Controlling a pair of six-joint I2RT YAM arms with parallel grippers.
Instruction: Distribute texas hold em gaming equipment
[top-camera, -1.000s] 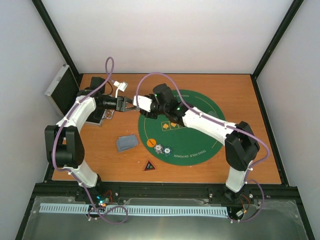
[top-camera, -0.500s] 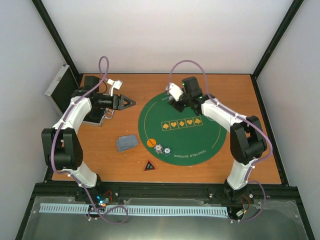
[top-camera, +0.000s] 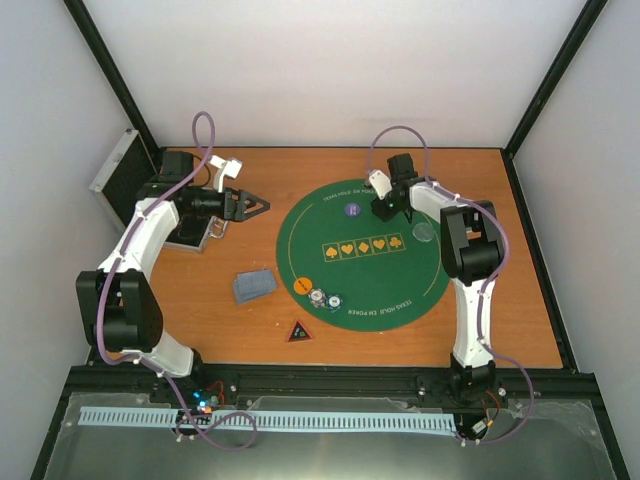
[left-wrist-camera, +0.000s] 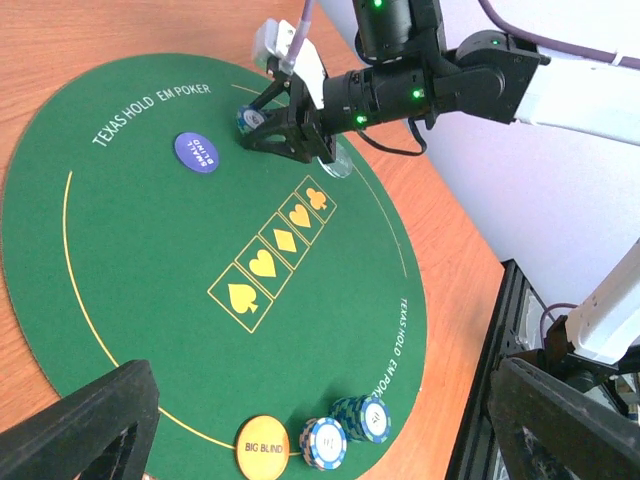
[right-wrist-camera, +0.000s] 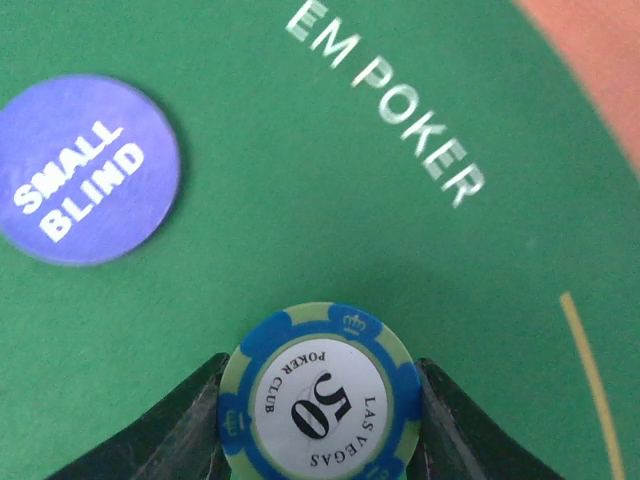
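The round green poker mat (top-camera: 400, 275) lies mid-table. My right gripper (top-camera: 383, 208) is at its far edge, shut on a blue and pale-green chip (right-wrist-camera: 318, 395) with a white face marked 50. That chip (left-wrist-camera: 250, 118) sits low over the felt beside the purple small-blind chip (top-camera: 352, 209), and a clear disc (top-camera: 424, 232) lies to its right. My left gripper (top-camera: 255, 206) hangs open and empty left of the mat. An orange big-blind chip (left-wrist-camera: 262, 448) and two chip stacks (left-wrist-camera: 345, 430) sit at the mat's near-left rim. Grey-blue cards (top-camera: 254, 285) and a dark triangle (top-camera: 298, 331) lie on the wood.
A silver case (top-camera: 120, 178) leans at the far left corner, behind the left arm. A row of yellow suit boxes (top-camera: 362, 246) crosses the mat's middle. Black frame posts and white walls enclose the wooden table (top-camera: 520, 300).
The two grippers met left of the mat a second ago. The right arm has since swung to the mat's far edge with the chip, and the left gripper has opened and drawn back.
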